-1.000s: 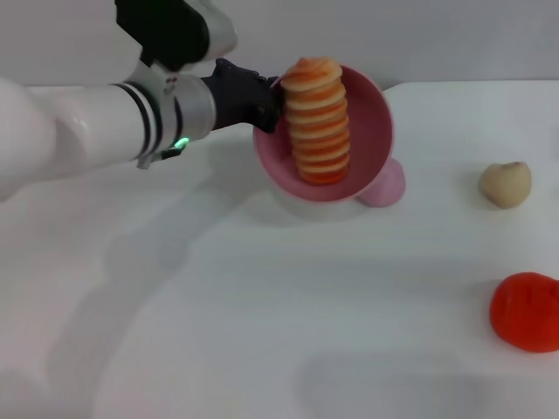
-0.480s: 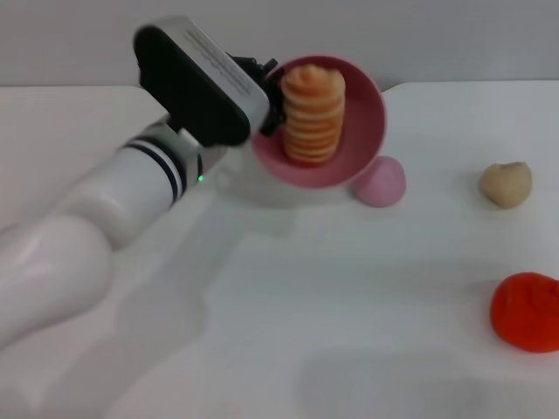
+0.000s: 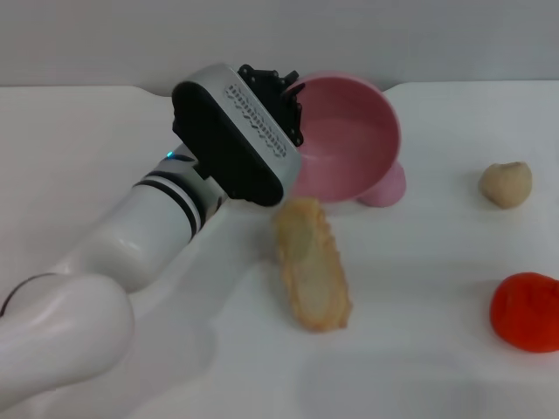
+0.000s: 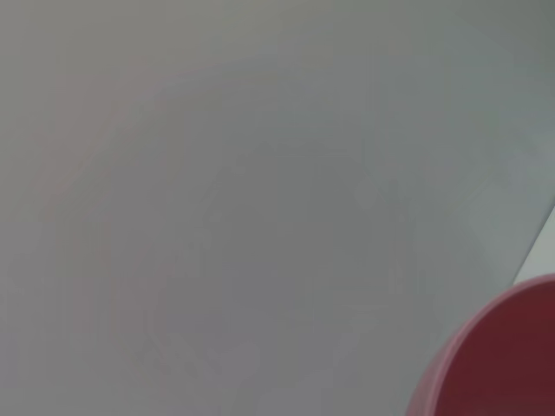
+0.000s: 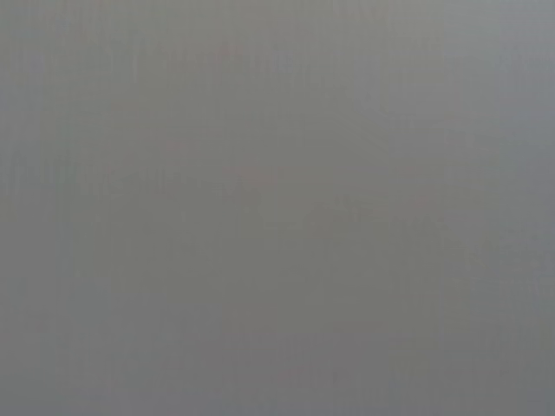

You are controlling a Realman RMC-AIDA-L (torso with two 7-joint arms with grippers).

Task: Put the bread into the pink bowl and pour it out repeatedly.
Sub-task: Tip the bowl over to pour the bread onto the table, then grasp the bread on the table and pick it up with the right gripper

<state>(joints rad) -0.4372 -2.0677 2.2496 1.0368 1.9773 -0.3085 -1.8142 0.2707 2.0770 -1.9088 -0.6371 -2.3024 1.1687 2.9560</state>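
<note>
The bread [image 3: 312, 269] lies on the white table [image 3: 419, 349] with its plain tan, porous underside up, an elongated loaf with bumpy edges. Its long axis runs from just below the pink bowl [image 3: 349, 144] toward the near edge, slanting slightly to the robot's right. The glossy, deep, round bowl is tipped with its opening facing forward, empty, and the left gripper [image 3: 284, 96] is clamped on its rim
</note>
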